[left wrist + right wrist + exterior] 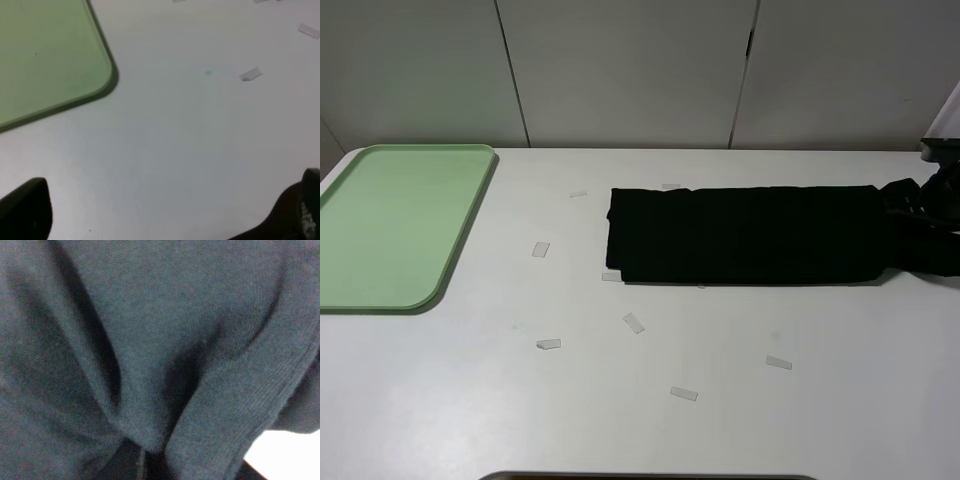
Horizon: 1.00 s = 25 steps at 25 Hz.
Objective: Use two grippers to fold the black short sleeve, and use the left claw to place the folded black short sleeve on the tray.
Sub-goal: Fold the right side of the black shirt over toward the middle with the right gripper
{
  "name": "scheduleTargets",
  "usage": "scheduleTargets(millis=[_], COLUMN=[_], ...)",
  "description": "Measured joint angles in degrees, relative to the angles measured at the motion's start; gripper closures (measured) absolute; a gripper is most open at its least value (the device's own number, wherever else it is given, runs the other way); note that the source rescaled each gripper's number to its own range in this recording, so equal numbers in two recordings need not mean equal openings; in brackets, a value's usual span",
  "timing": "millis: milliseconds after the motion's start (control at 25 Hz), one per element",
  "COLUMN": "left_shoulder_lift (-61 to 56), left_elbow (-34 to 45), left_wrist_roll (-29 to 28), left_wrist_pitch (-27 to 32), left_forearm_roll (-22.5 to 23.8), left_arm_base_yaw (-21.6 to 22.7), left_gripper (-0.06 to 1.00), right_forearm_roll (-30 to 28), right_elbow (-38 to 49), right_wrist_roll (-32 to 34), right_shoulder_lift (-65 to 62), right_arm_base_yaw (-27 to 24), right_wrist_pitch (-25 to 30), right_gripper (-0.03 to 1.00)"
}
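Note:
The black short sleeve (pixel 740 235) lies on the white table as a long folded band, right of centre. At its right end my right gripper (pixel 910 215) is shut on the cloth. In the right wrist view the black fabric (pixel 150 340) fills the picture and bunches in folds down into the gripper (pixel 142 465). The light-green tray (pixel 380 230) sits bare at the far left. My left gripper (pixel 165 212) is open and holds nothing, hovering over bare table near the tray's rounded corner (pixel 107 82). The left arm does not show in the high view.
Small clear tape strips lie scattered on the table (pixel 541 249) (pixel 634 322) (pixel 684 394) (pixel 779 362), and several such strips show in the left wrist view. Pale wall panels stand behind the table's far edge.

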Motion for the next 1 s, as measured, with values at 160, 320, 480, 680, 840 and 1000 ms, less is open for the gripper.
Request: scheduleTargets(millis=[160, 320, 480, 680, 840, 1000], left_shoulder_lift=[0.0, 0.0, 0.0, 0.0, 0.0, 0.0], left_elbow=[0.0, 0.0, 0.0, 0.0, 0.0, 0.0], left_wrist_roll=[0.0, 0.0, 0.0, 0.0, 0.0, 0.0], left_wrist_pitch=[0.0, 0.0, 0.0, 0.0, 0.0, 0.0], left_forearm_roll=[0.0, 0.0, 0.0, 0.0, 0.0, 0.0], left_arm_base_yaw=[0.0, 0.0, 0.0, 0.0, 0.0, 0.0], left_gripper=[-0.04, -0.04, -0.04, -0.04, -0.04, -0.04], right_forearm_roll=[-3.5, -6.9, -9.2, -10.5, -13.8, -19.2], right_elbow=[0.2, 0.2, 0.2, 0.2, 0.2, 0.2], right_wrist_roll=[0.8, 2.8, 4.1, 4.2, 6.5, 11.0], right_shoulder_lift=[-5.9, -9.0, -10.6, -12.1, -13.1, -13.1], right_arm_base_yaw=[0.0, 0.0, 0.0, 0.0, 1.4, 4.6], right_wrist_pitch=[1.6, 2.4, 4.0, 5.6, 6.7, 7.7], right_gripper=[0.78, 0.78, 0.78, 0.78, 0.78, 0.78])
